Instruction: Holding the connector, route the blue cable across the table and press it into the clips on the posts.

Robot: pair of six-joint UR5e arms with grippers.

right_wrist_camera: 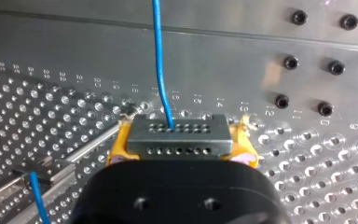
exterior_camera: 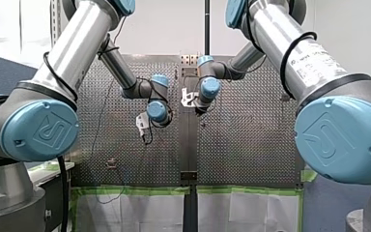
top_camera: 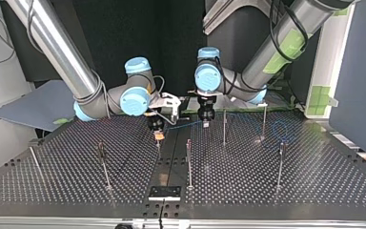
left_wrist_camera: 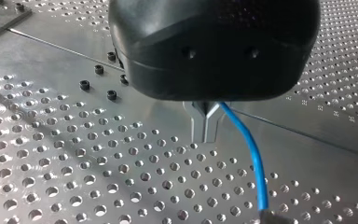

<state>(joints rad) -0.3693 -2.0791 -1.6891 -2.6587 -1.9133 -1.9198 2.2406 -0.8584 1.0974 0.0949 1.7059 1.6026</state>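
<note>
My right gripper (right_wrist_camera: 181, 149) is shut on a grey metal connector (right_wrist_camera: 177, 128), held between its yellow pads (right_wrist_camera: 119, 148). The blue cable (right_wrist_camera: 161, 70) leaves the connector's top face and runs away over the plate. In the top view my right gripper (top_camera: 158, 133) hangs left of centre and my left gripper (top_camera: 205, 123) just right of it, with the cable (top_camera: 183, 125) strung between them. The metal fingers of my left gripper (left_wrist_camera: 206, 133) are shut on the blue cable (left_wrist_camera: 256, 163), which trails off below them. Further cable lies looped (top_camera: 280, 129) at the top view's right.
Thin posts stand on the perforated table (top_camera: 314, 181): two (top_camera: 224, 126) (top_camera: 264, 121) behind, others (top_camera: 188, 162) (top_camera: 280, 164) (top_camera: 104, 164) nearer the camera. A post with a clip (right_wrist_camera: 42, 168) stands beside my right gripper, a bit of blue cable by it. A dark block (top_camera: 164, 192) sits at the table's centre edge.
</note>
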